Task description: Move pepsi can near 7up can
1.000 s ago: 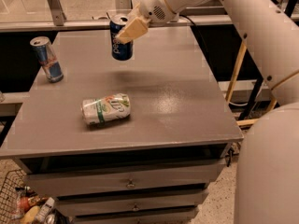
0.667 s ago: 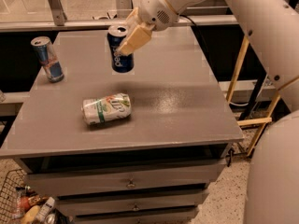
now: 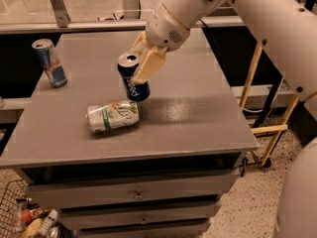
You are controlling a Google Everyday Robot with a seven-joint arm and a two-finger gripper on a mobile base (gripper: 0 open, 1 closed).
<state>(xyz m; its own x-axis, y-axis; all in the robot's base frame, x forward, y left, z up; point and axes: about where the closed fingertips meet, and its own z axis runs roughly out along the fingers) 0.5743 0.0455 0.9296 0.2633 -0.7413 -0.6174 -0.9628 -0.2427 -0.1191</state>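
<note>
over the middle of the grey table (image 3: 198,118), the gripper (image 3: 140,63) reaches down from the upper right at the end of the white arm (image 3: 247,14). it is clenched on the pepsi can (image 3: 133,86). one cream finger (image 3: 149,66) lies across the can's near right side, up by the silver top, and the other is mostly hidden behind the can. the dark blue body hangs below and a little left of the hand. it is tilted, with its top leaning toward the far left and its base pointing down at the tabletop. whether the base touches the surface cannot be told; a dark shadow lies right under it.

just in front of that base and slightly left, the 7up can (image 3: 113,116) lies on its side, running left to right, with a green band toward its left end. the pepsi can's base is just beside the 7up can's right end; contact between them cannot be told.

well apart, at the table's far left edge, a slim blue-and-silver can (image 3: 49,62) stands upright. below the tabletop are grey drawers (image 3: 138,195), and a wire basket (image 3: 12,209) sits on the floor at the lower left.
</note>
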